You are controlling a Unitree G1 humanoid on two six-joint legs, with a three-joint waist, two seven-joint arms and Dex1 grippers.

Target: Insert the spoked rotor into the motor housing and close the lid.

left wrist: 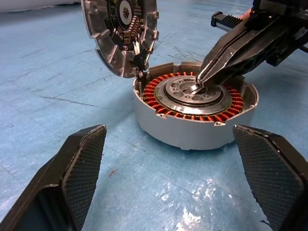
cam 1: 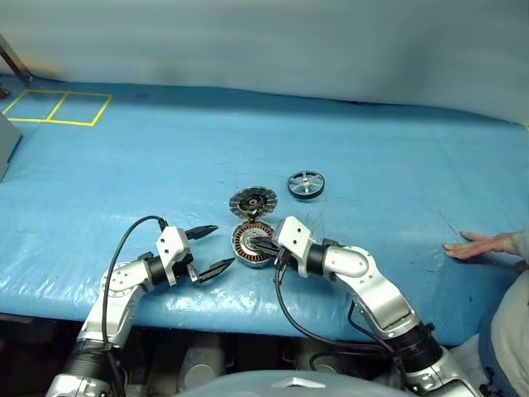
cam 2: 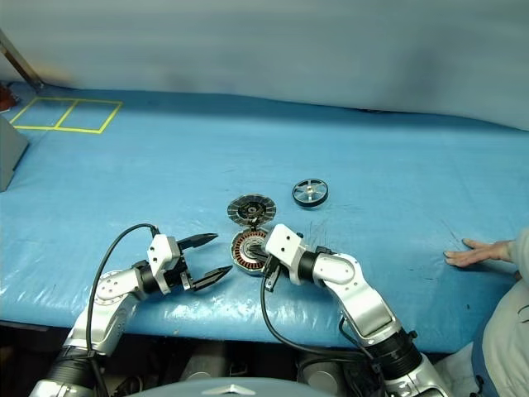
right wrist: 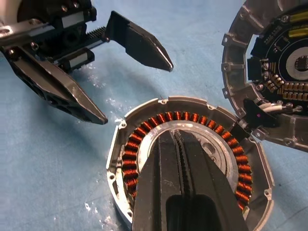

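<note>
The motor housing [cam 1: 250,245] sits near the table's front edge, its copper windings [right wrist: 139,139] ringing a silver hub. The grey lid [cam 1: 252,201] leans open just behind the housing, circuit side showing, and a short wire joins it to the housing rim. The spoked rotor [cam 1: 306,184] lies flat on the table, behind and to the right of the housing. My right gripper [cam 1: 259,246] is shut, and its tips rest on the housing's hub [left wrist: 192,94]. My left gripper [cam 1: 225,245] stands open just left of the housing, holding nothing.
A blue sheet [cam 1: 372,149] covers the table. A person's hand [cam 1: 479,246] rests flat on it at the right edge. Yellow tape squares [cam 1: 58,107] mark the far left corner, with a grey box [cam 1: 7,145] at the left edge.
</note>
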